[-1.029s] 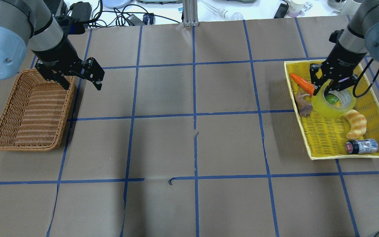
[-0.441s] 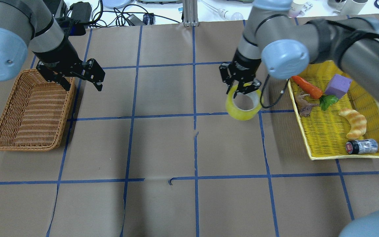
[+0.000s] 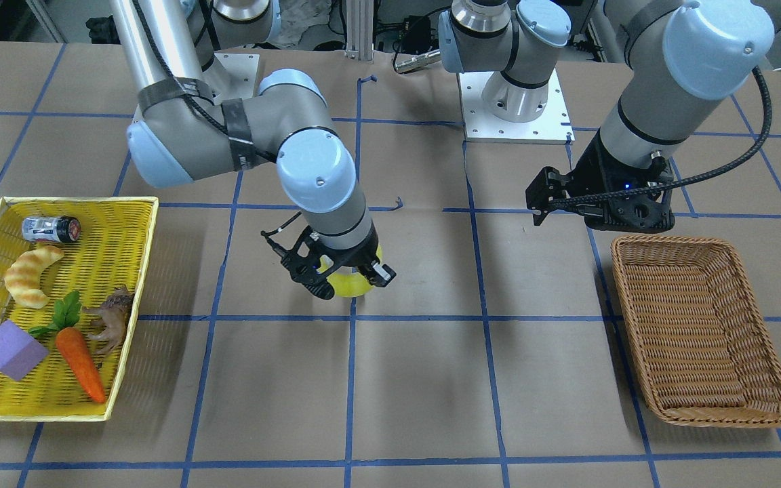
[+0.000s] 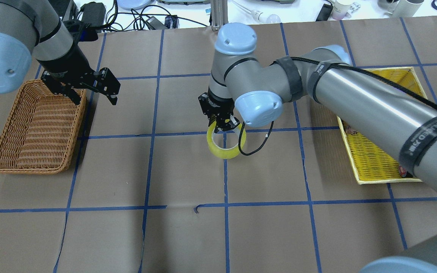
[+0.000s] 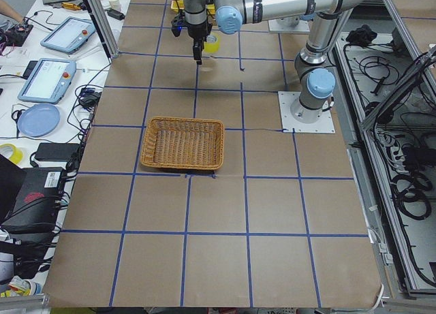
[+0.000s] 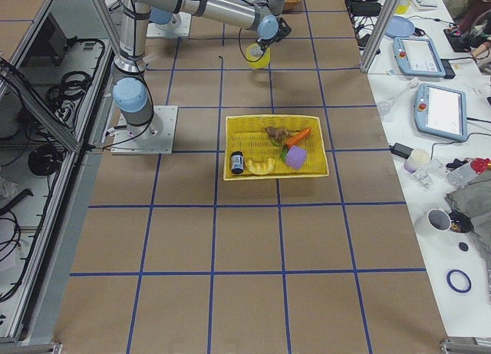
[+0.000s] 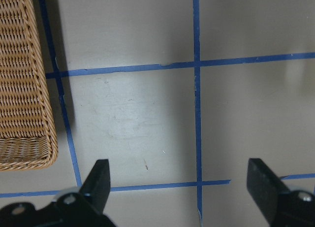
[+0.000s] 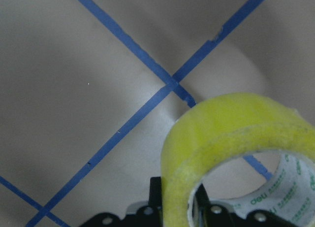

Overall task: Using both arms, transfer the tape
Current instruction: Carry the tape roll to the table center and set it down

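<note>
Only one set of fingers holds this: my right fingers (image 4: 222,126) pinch the tape (image 4: 224,151) by its wall, so it hangs just below them, open to a second grip. My left fingers (image 3: 601,209), spread wide, hover well apart, beside the basket (image 4: 29,170).

Overhead: right arm (image 4: 355,94) covers most of the yellow tray (image 4: 370,163), contents hidden. Front view: tape (image 3: 344,289) mostly behind right gripper (image 3: 353,283). Right wrist view: tape cut off at bottom and right edges, gripper cut off at bottom. Left wrist view: wicker basket (image 7: 19,79) cut by left edge, left gripper (image 7: 178,170) cut off at bottom.
</note>
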Robot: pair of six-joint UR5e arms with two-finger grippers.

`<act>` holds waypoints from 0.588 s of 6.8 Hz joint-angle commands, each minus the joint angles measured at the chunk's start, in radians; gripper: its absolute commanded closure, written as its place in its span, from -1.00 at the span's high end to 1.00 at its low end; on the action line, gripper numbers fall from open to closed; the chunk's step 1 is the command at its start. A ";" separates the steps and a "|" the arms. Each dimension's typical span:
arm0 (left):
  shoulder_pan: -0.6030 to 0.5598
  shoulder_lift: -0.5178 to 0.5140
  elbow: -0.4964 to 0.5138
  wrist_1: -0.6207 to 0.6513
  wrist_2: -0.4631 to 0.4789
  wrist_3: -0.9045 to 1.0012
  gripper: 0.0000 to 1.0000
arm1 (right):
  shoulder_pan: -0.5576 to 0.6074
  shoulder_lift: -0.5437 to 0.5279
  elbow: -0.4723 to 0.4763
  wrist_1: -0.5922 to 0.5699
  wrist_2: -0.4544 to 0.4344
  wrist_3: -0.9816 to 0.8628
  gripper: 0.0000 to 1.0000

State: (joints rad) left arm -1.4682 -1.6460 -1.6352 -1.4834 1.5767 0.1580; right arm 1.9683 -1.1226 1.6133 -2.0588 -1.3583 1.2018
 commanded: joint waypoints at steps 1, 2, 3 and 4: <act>0.000 0.000 0.000 0.000 -0.003 0.000 1.00 | 0.084 0.069 0.003 -0.050 0.004 0.102 -1.00; 0.000 0.000 0.000 0.000 -0.004 -0.001 1.00 | 0.090 0.070 0.005 -0.050 0.004 0.107 -0.73; -0.001 0.003 0.000 0.000 -0.004 0.000 1.00 | 0.090 0.073 0.005 -0.049 0.001 0.096 -0.09; -0.003 0.003 0.000 0.000 -0.006 -0.001 1.00 | 0.090 0.066 -0.001 -0.049 -0.014 0.097 0.99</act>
State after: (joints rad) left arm -1.4695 -1.6440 -1.6352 -1.4834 1.5722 0.1574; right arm 2.0566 -1.0536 1.6164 -2.1073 -1.3601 1.2990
